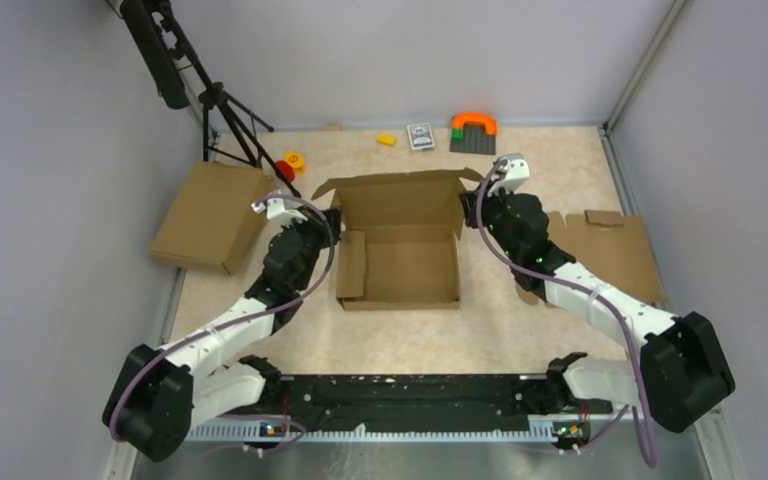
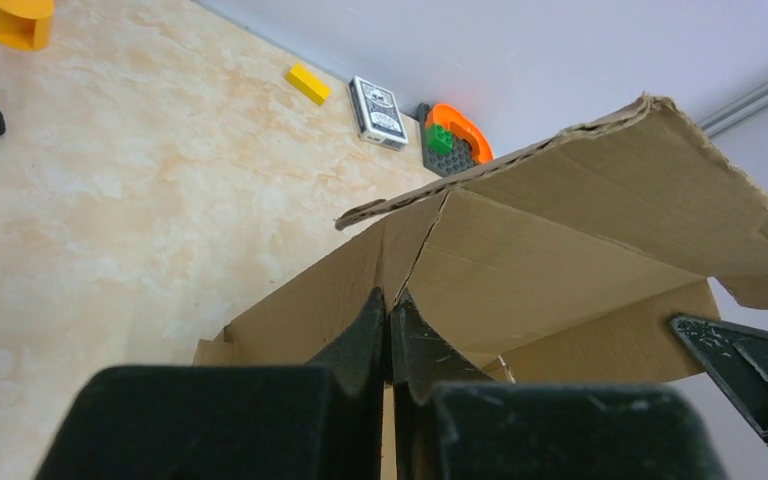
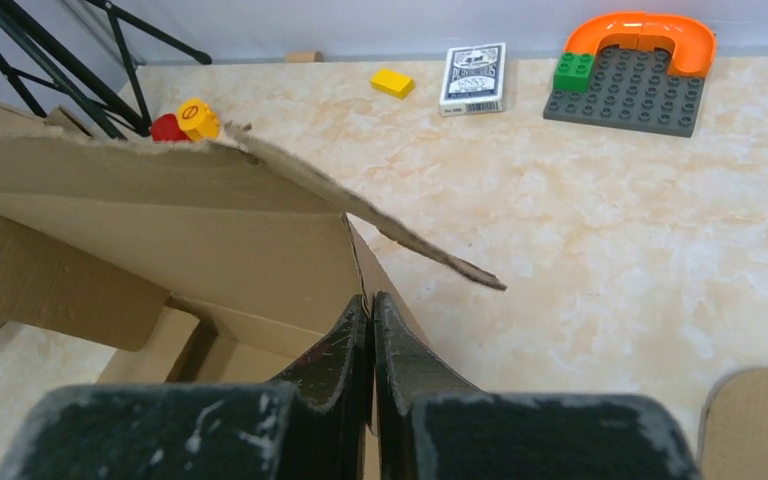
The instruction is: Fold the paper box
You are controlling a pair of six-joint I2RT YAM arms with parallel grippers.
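While both arms reach in from the near edge, the paper box (image 1: 400, 265) sits open-topped in the middle of the worktop (image 1: 520, 330), with its lid flap raised at the far side. Inside it I see only its own cardboard: a side flap folded down onto the floor along the left wall. My left gripper (image 2: 390, 305) is at the box's left wall and my right gripper (image 3: 372, 300) is at its far right corner. Both claws are pressed fully together (whether a sliver of wall is nipped between the tips, I cannot tell). A second shallow brown box (image 1: 210, 215), closed, lies at the worktop's left edge, and a notched cardboard blank (image 1: 615, 250) lies flat at the right edge, partly under my right arm. Along the far edge are a yellow brick (image 3: 392, 82), a card deck (image 3: 473, 77) and a grey baseplate (image 3: 625, 95) carrying a green brick (image 3: 572, 72) and an orange arch (image 3: 650, 30)
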